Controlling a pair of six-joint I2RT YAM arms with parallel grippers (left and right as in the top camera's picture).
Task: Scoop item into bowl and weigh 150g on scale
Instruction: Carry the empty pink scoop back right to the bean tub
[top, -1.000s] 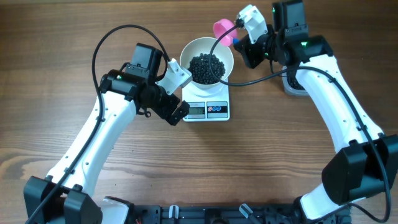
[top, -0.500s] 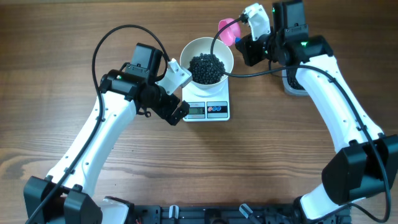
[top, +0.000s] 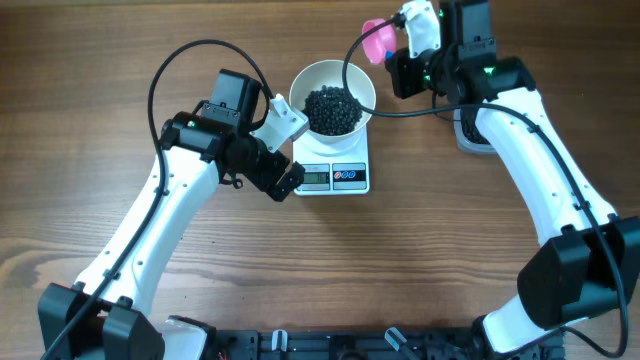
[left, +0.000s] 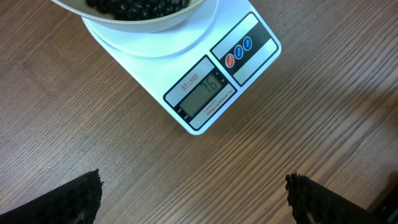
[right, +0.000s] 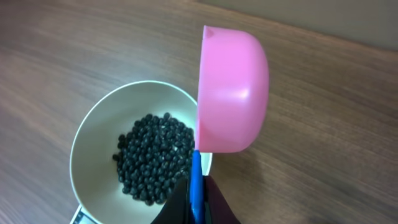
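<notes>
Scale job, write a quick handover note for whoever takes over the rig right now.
Left tool: open, empty, hovering over the table in front of the scale.
Right tool: shut on the blue handle of the pink scoop, tipped on its side beside the bowl.
The bowl sits on the scale, holding a heap of black beads.
Done: beads scooped in.
Left: check the display, whose digits are unclear, and top up to 150 g if short.
</notes>
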